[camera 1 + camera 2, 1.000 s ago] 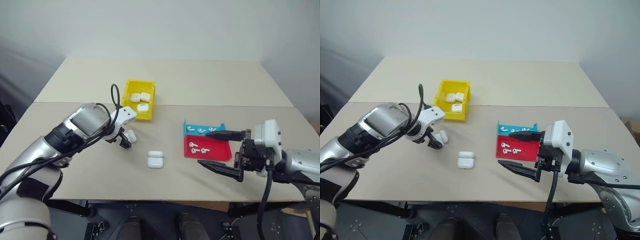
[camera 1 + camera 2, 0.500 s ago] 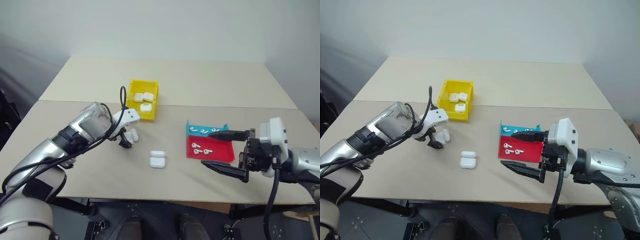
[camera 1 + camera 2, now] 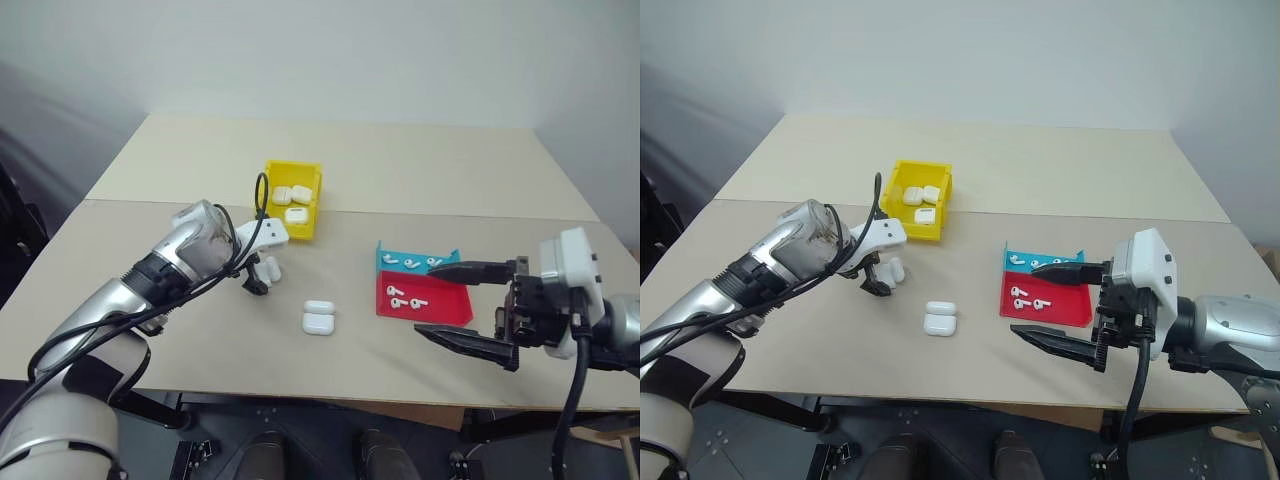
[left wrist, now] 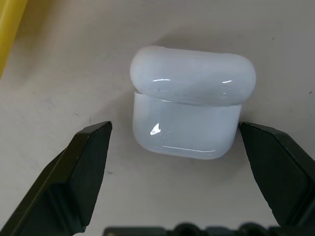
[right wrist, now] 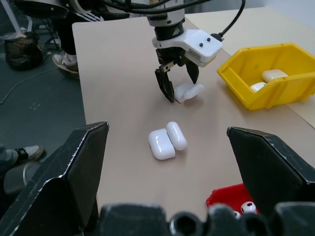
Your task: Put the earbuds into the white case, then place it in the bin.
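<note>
The left tool [image 4: 172, 162] is wide apart around a closed white case [image 4: 189, 101] on the table [image 3: 200, 340]. The right tool [image 3: 455, 302] is wide apart too, holding nothing.

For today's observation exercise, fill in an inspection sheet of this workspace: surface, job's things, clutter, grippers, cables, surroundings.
Surface: tan table, seam across it.
Job's things: closed white case between the left gripper's fingers; open case mid-table; earbuds in the red tray and teal tray; yellow bin holding cases.
Clutter: nothing seen.
Grippers: left gripper open, straddling the case; right gripper open, empty.
Cables: black cable on the left wrist.
Surroundings: pale wall.
</note>
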Controlling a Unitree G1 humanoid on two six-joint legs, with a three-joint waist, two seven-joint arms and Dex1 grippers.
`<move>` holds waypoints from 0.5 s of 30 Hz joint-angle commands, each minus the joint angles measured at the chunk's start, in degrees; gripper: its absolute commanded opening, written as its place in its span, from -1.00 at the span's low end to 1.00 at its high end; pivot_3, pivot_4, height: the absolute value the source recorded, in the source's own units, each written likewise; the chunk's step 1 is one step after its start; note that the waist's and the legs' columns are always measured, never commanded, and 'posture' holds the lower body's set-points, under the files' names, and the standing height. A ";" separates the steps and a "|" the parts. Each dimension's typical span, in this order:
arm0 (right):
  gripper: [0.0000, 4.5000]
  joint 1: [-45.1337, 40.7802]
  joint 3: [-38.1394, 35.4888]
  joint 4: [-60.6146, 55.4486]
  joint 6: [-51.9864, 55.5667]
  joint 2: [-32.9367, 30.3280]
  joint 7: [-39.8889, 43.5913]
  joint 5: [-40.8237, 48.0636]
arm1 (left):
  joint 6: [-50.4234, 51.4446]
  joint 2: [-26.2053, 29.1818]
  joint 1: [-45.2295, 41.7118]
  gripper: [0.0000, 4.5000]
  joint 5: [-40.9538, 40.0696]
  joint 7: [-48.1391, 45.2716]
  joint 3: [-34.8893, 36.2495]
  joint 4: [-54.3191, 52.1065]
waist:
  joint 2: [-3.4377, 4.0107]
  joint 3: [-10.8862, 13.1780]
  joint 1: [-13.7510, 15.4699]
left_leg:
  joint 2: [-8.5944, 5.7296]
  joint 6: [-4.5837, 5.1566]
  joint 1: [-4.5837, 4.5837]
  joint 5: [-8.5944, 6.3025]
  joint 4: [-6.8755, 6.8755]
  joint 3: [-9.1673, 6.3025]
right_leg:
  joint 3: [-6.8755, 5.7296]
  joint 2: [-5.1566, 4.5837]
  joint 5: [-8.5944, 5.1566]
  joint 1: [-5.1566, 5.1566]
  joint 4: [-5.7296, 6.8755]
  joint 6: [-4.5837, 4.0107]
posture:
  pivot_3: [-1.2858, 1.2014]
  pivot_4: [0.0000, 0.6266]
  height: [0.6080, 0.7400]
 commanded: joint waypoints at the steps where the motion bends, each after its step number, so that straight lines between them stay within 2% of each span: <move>1: 0.99 0.36 -2.23 -1.96 -0.16 -0.23 -1.05 0.96 | -0.62 -1.76 0.49 1.00 1.44 -1.22 0.37 -0.96 | 0.00 0.00 0.00 | 0.00 0.02 -0.03 -0.01 0.04 -0.01 | 0.00 0.00 0.00 -0.02 0.00 0.01 | 0.03 -0.52 1.00; 13: 0.99 0.48 -1.45 -2.30 -0.81 0.11 -2.57 0.52 | -3.90 -3.05 0.78 1.00 4.15 -5.51 2.21 0.36 | 0.01 -0.01 0.01 | 0.00 0.21 -0.33 -0.12 0.42 -0.05 | -0.02 0.00 0.06 -0.06 -0.01 0.12 | 0.03 -0.52 1.00; 15: 1.00 0.63 -1.53 -2.32 -0.93 0.16 -2.56 0.49 | -3.79 -2.94 1.30 0.83 4.48 -6.10 2.49 -0.18 | 0.01 -0.01 -0.12 | 0.00 0.22 -0.38 -0.13 0.42 -0.06 | -0.02 0.00 0.06 -0.08 -0.04 0.13 | 0.03 -0.52 1.00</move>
